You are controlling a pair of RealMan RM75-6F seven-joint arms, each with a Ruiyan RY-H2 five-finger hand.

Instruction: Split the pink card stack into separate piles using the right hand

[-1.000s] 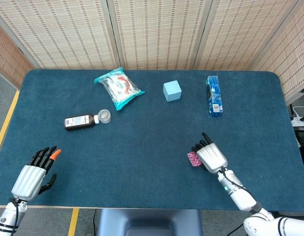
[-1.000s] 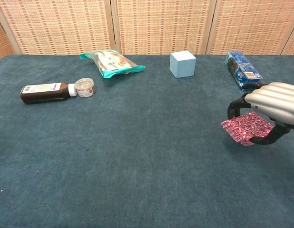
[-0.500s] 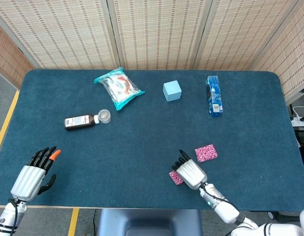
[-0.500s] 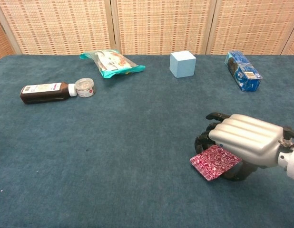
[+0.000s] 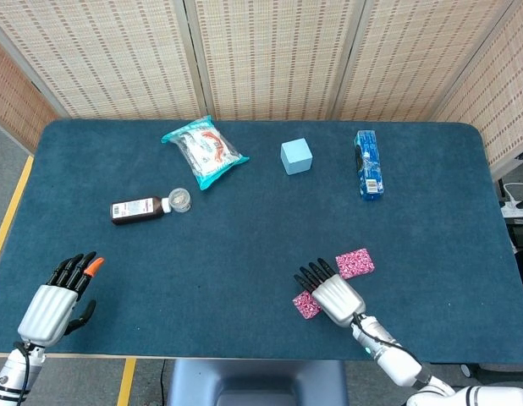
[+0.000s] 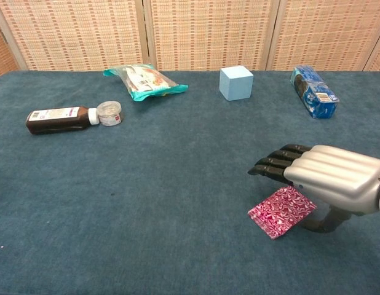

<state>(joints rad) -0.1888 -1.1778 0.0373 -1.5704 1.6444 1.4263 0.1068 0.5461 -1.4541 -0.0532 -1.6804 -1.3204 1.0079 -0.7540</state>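
Two pink patterned card piles lie on the blue cloth. One pile point(image 5: 355, 263) sits to the right of my right hand's fingertips. The other pile point(image 5: 305, 305) point(image 6: 281, 211) lies flat just left of and below my right hand point(image 5: 333, 293) point(image 6: 330, 177). That hand hovers over this pile's edge with its fingers stretched out straight and nothing held. The chest view hides the first pile behind the hand. My left hand point(image 5: 58, 298) rests near the front left edge, fingers apart and empty.
At the back lie a snack bag point(image 5: 203, 150), a light blue cube point(image 5: 296, 156) and a blue packet point(image 5: 368, 163). A brown bottle point(image 5: 140, 208) with a white cap point(image 5: 179, 200) lies at mid left. One of my left fingers has an orange tip.
My right hand carried part of the stack leftward, leaving one pile behind. It has now straightened its fingers, and the carried cards lie flat on the cloth. The left hand stayed still.
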